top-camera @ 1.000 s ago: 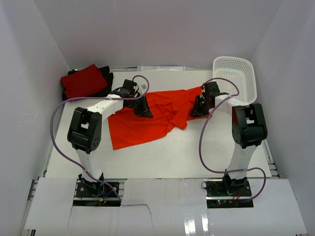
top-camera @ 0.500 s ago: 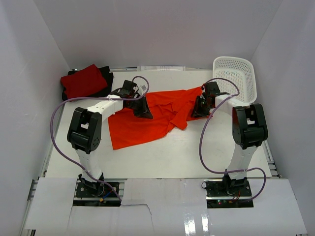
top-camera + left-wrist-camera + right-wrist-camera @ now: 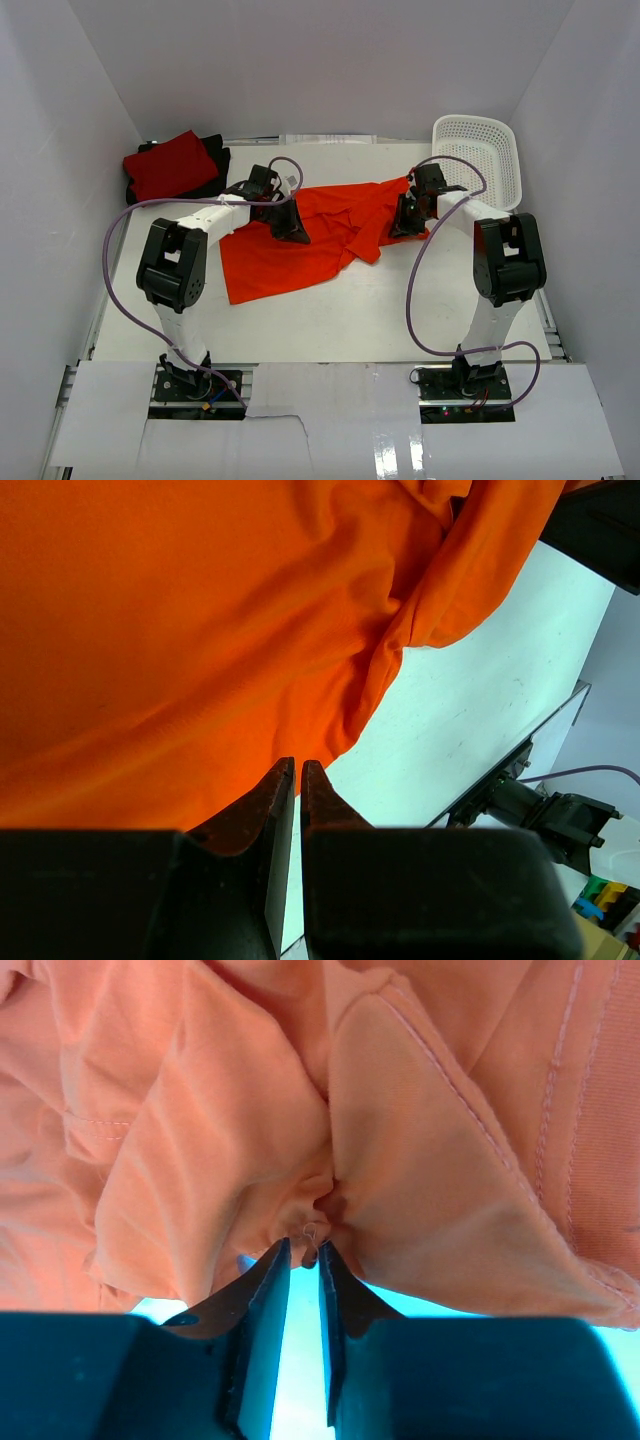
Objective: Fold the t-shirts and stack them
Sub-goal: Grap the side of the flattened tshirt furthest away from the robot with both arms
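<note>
Cloth soft, light, limp: orange t-shirt (image 3: pixel 290 262) likely bunches unless taken at hems. Left gripper (image 3: pixel 298 766) shut and empty above it, right gripper (image 3: pixel 304 1246) closing on it.

- Cannot see most of the black t-shirt (image 3: pixel 218 160): buried under the crimson t-shirt (image 3: pixel 170 165), only dark edges showing.
- Cannot follow the orange t-shirt (image 3: pixel 290 260) beneath the left tool (image 3: pixel 292 230) and right tool (image 3: pixel 405 225) from above; too small there to judge the fingertips.
- In the left wrist view, cut off by the top and left edges; lost from sight where cloth meets the closed tips.
- In the right wrist view, running off the top, left and right edges.
- Cannot name the dark shape (image 3: pixel 600 525) clipped by the upper right corner, nor the small coloured bits (image 3: pixel 600 895) at the lower right.
- Cannot see the near corner of the white basket (image 3: pixel 480 150), behind the right arm (image 3: pixel 505 260).
</note>
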Controlling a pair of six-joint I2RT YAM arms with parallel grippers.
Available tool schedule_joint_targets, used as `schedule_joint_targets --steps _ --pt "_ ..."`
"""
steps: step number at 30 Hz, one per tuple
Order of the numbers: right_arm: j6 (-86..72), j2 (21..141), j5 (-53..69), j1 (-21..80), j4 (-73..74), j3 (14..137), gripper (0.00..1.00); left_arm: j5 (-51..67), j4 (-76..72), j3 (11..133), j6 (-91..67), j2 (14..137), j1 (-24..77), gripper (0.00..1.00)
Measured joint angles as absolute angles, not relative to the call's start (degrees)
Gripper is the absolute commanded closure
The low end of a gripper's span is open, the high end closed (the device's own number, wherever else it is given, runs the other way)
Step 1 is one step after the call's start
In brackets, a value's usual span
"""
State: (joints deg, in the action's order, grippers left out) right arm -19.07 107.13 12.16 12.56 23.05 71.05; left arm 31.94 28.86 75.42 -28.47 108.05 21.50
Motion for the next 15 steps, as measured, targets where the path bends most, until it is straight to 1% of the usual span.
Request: schedule_joint_targets --steps 1,3,15 --pt "-19.1 107.1 12.2 12.6 23.0 71.1 0.84 31.9 28.8 75.4 -28.5 108.0 21.5 0.80" --pt "-19.1 107.1 12.3 12.7 23.0 71.4 0.92 31.9 28.8 75.4 -28.5 108.0 21.5 0.81" --pt "-19.3 105.6 13.0 12.9 23.9 72.0 0.92 31.1 29.3 74.3 -28.5 106.4 21.4 0.80"
